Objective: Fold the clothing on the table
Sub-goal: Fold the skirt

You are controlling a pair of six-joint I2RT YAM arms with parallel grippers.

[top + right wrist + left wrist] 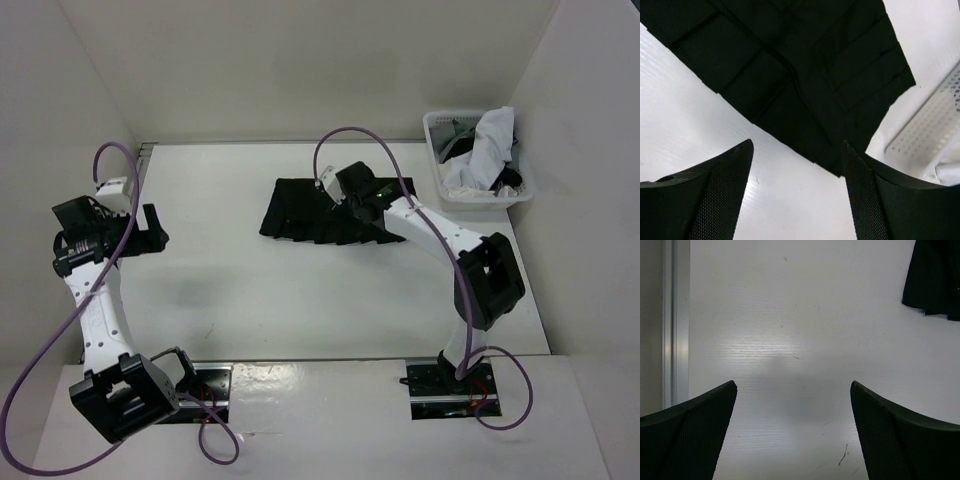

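Clothing [300, 212] lies near a basket [434, 145] holding white garments [490, 142].

No words, numbers or brand names can be read in any view. A tiny green dot [383, 193] glows on the black wrist end of the right arm [440, 230], over the far middle of the big flat white table [250, 300]. It may be a small light, but it is too small to tell if it is a sign.
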